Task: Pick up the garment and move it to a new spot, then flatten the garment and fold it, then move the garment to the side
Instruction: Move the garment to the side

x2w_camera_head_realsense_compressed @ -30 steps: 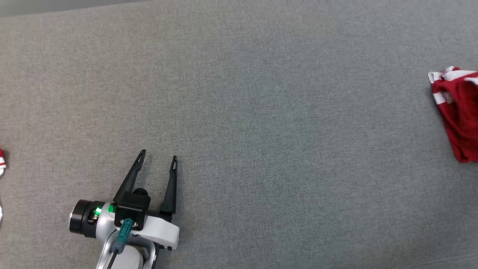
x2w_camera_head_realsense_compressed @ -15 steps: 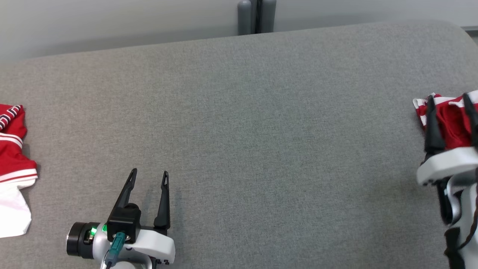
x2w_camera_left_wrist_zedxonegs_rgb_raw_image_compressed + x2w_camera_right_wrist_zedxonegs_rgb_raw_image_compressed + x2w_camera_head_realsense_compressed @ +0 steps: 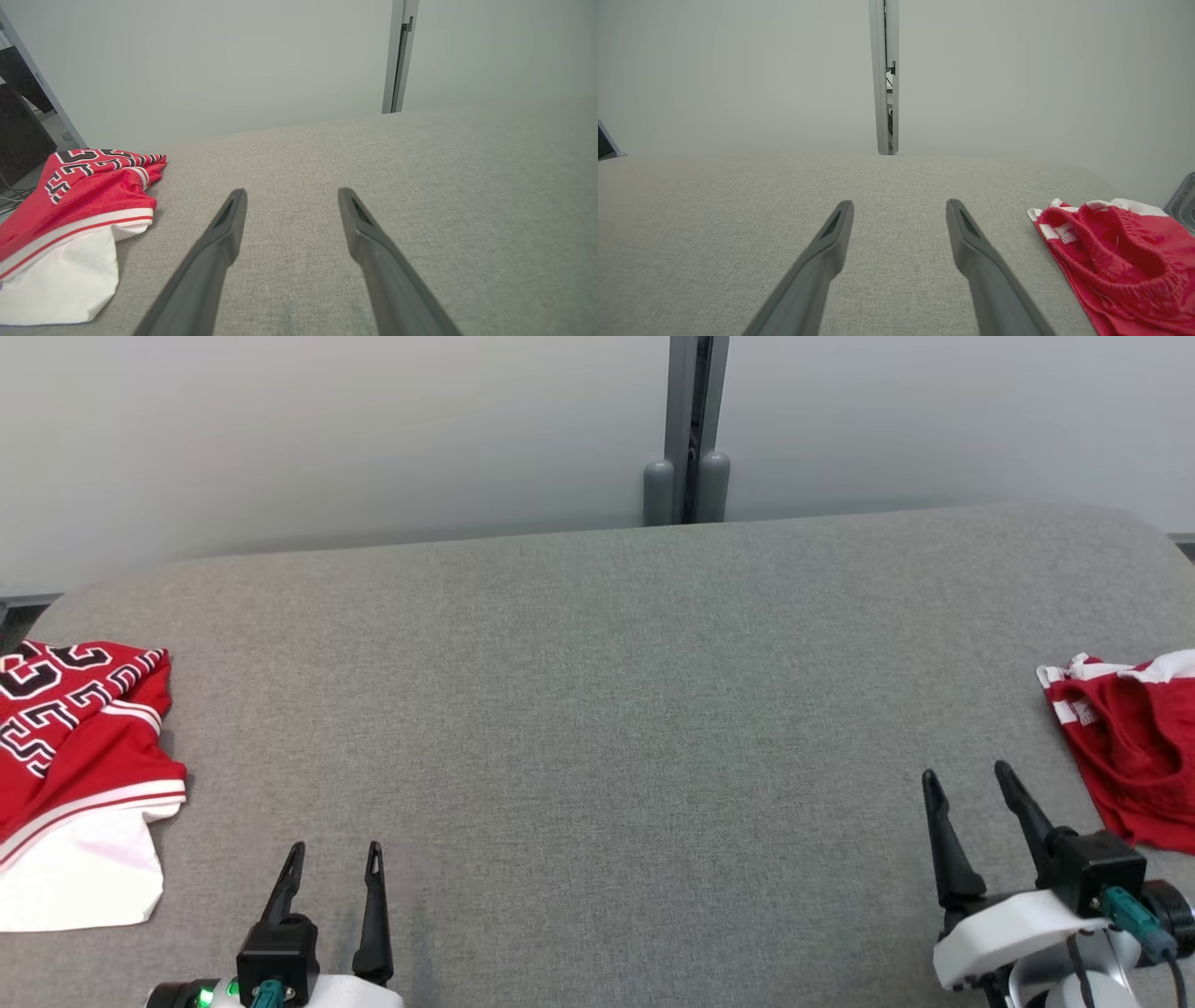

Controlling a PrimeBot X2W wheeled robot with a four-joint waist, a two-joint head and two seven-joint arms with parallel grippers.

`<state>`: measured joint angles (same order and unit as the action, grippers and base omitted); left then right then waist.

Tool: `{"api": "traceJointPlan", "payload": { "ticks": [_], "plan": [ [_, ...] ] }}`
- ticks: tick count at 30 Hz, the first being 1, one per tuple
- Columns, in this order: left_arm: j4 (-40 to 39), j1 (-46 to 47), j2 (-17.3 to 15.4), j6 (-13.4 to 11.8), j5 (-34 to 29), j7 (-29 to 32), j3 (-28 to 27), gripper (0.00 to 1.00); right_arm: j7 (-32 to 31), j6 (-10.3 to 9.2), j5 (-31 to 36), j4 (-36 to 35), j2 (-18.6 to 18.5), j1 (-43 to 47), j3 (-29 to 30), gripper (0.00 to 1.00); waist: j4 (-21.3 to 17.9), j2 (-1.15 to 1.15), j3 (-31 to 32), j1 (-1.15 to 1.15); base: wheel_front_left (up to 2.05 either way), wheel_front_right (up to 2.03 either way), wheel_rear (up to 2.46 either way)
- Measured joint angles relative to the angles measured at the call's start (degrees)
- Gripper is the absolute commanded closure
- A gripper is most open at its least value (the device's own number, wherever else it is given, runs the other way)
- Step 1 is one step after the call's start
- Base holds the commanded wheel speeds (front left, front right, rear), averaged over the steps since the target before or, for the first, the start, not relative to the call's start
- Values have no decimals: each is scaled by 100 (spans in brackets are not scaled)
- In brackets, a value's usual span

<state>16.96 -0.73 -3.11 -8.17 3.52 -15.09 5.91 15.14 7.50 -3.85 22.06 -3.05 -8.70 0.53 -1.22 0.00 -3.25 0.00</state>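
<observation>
The left pincer (image 3: 335,849) and right pincer (image 3: 964,771) were held apart, empty. Crumpled shorts (image 3: 1134,765), judged the garment, were seen near, right of the right pincer; a jersey (image 3: 75,747) was seen left of the left. Pick-up, flattening and folding were judged undone.

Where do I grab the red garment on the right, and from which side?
Likely its gathered elastic edge, which faces the open right tool and stands up as a thick ridge. Come at the garment from the middle of the grey surface, keeping low.
</observation>
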Motion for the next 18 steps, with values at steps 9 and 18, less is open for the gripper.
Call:
{"api": "traceJointPlan", "payload": {
  "ticks": [9,18],
  "plan": [
    [130,-165,15,-49,2,0,-129,0,0,0,-448,-218,31,633,-383,0,222,0,390,0,0,0,0],
    [111,-369,22,-21,-32,0,-274,0,0,-1,-573,-307,29,727,-438,0,250,0,626,0,0,0,0]
  ]
}}
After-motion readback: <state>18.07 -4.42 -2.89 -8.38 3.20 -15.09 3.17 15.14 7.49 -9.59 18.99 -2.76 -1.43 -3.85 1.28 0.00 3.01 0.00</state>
